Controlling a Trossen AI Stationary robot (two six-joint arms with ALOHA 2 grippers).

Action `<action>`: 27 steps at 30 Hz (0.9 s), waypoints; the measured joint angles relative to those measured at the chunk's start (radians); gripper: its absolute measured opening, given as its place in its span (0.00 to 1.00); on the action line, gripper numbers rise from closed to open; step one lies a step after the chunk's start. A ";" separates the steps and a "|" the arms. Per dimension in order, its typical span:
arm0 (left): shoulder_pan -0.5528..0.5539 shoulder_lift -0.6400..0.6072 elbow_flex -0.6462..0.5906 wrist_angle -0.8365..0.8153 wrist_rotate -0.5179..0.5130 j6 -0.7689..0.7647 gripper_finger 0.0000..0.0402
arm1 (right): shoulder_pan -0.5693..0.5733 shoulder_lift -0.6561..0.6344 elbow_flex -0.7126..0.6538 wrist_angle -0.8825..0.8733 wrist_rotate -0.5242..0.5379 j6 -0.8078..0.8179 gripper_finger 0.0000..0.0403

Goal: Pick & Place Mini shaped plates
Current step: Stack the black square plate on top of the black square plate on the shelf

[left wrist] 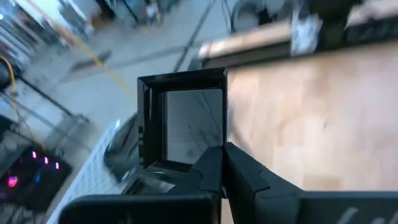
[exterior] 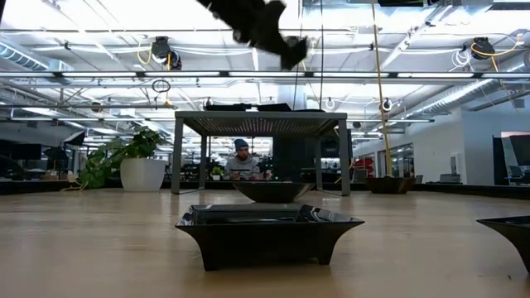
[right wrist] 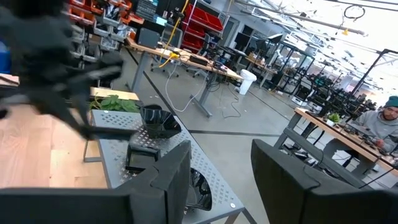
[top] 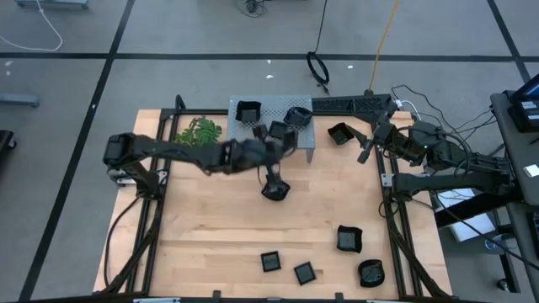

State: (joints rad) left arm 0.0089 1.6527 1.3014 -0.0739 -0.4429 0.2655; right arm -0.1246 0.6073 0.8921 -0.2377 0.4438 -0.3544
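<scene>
My left gripper (top: 271, 145) is shut on a black square mini plate (left wrist: 183, 118) and hangs high over the middle of the table, in front of the grey perforated stand (top: 307, 139). In the low view it shows blurred at the top (exterior: 273, 29). Three more mini plates (top: 248, 110) (top: 296, 115) sit on the stand. A round one (top: 275, 190) rests on the table below the left arm. My right gripper (right wrist: 217, 180) stands open and raised at the table's right side (top: 370, 147), with nothing between its fingers. My left gripper pinches the square plate's side rim at its near corner (left wrist: 222, 152), one finger (left wrist: 205, 171) on the inner side and one on the outer. The fingers slant down from the table's left and lie in line with that rim. The plate is lifted clear, its hollow tipped back toward the left arm.
A green sprig (top: 198, 130) lies left of the stand. Another plate (top: 340, 132) sits right of the stand. Several plates (top: 349, 239) (top: 370, 271) (top: 269, 261) (top: 304, 272) lie toward the near edge; one of them fills the low view (exterior: 269, 228). Bare wood lies at the near left.
</scene>
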 joint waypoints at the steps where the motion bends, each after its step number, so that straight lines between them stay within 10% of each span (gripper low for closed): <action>1: 0.026 -0.003 0.000 -0.033 0.020 0.002 0.01 | 0.000 0.000 0.000 0.000 0.000 0.000 0.39; 27: 0.317 0.009 -0.001 -0.188 0.371 0.183 0.03 | 0.000 0.000 0.000 0.000 0.000 0.000 0.39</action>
State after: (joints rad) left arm 0.3260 1.6615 1.3004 -0.2620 -0.0721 0.4490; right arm -0.1246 0.6075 0.8921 -0.2379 0.4438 -0.3546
